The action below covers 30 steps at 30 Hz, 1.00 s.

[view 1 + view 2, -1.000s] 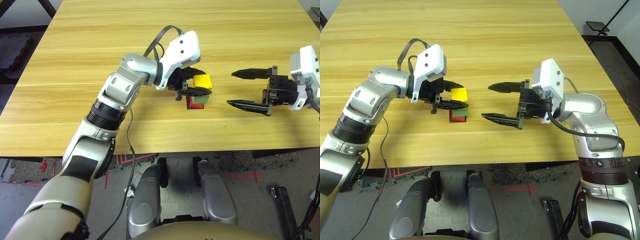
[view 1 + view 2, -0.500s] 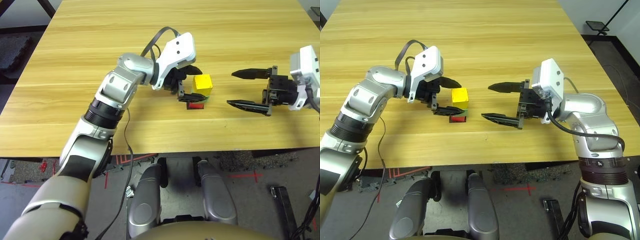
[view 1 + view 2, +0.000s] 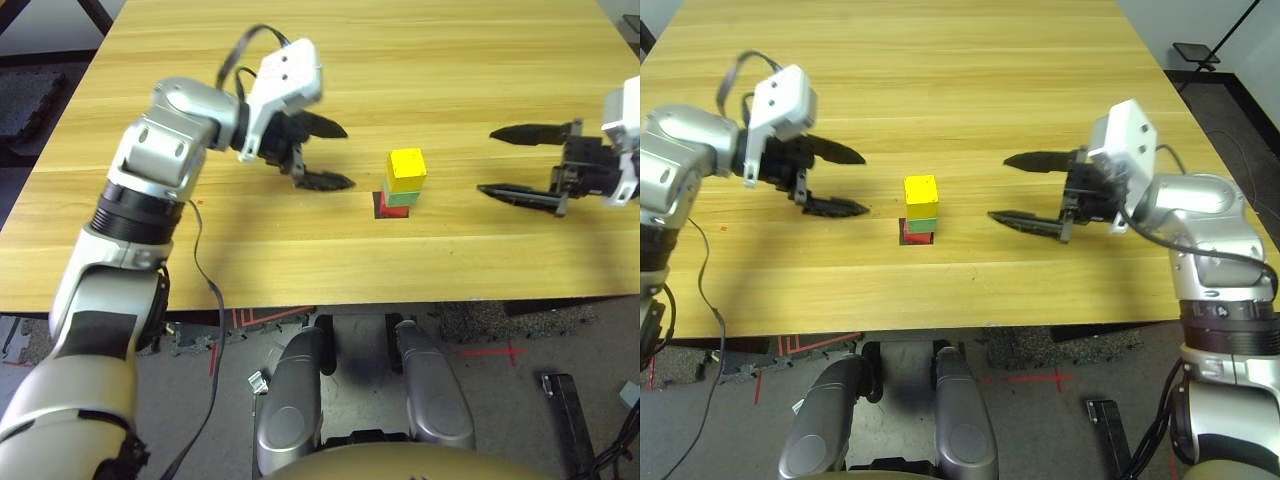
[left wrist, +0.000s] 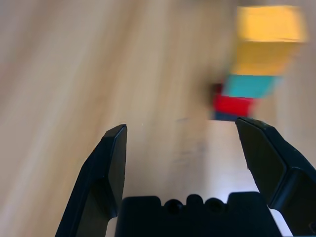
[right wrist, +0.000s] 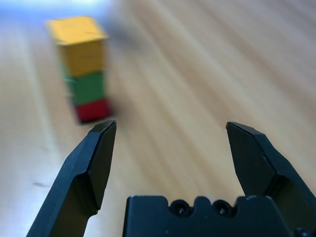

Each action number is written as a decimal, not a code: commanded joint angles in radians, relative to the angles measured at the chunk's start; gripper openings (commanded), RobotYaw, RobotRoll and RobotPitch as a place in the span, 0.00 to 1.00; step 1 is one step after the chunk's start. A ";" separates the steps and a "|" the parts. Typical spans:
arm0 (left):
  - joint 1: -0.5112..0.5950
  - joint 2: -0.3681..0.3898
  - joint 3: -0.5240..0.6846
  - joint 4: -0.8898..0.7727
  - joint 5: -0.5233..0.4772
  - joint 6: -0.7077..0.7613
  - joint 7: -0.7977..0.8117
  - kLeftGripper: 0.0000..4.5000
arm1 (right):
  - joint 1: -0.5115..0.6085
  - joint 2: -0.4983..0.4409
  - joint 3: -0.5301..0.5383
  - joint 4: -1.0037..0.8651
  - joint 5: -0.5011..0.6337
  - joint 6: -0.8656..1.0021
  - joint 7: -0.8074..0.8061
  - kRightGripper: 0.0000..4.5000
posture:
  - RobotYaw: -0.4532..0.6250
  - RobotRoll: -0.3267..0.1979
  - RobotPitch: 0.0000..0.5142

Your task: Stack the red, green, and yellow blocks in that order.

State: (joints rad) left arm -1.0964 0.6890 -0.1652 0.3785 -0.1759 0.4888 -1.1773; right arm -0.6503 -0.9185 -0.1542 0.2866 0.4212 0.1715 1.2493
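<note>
Right eye view shows the change: the left gripper, which a second ago was closed around the yellow block, has let go and drawn well away from the stack, its fingers spread wide and empty. The yellow block now sits free on the green block, which rests on the red block — the order asked for, so the stacking looks complete. The right gripper has also pulled back from the stack, jaws wide, holding nothing. Hard to judge: the red block is mostly hidden beneath the green one, and a dark patch at the stack's foot — shadow or mark — cannot be made out.
</note>
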 commanded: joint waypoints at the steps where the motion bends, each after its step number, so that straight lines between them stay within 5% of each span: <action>1: -0.016 -0.024 0.092 0.152 0.052 -0.050 0.230 1.00 | -0.027 0.007 -0.042 0.088 -0.038 -0.066 -0.066 1.00 | 0.58 0.75 0.56; 6: 0.082 -0.072 0.266 0.186 0.059 -0.163 0.581 1.00 | -0.090 0.067 -0.077 0.212 -0.149 -0.191 -0.348 1.00 | 0.58 0.74 0.58; 15: 0.416 -0.208 0.428 -0.110 0.116 -0.282 1.039 1.00 | -0.098 0.161 -0.191 0.309 -0.224 -0.302 -0.795 1.00 | 0.57 0.75 0.60; 30: 0.600 -0.348 0.410 -0.351 0.146 -0.289 1.205 1.00 | 0.154 0.264 -0.298 0.154 -0.155 -0.276 -0.954 1.00 | 0.51 0.77 0.64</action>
State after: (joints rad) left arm -0.5273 0.3468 0.2549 0.0643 -0.0453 0.1951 0.0199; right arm -0.5205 -0.6627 -0.4298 0.4697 0.2452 -0.1234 0.3000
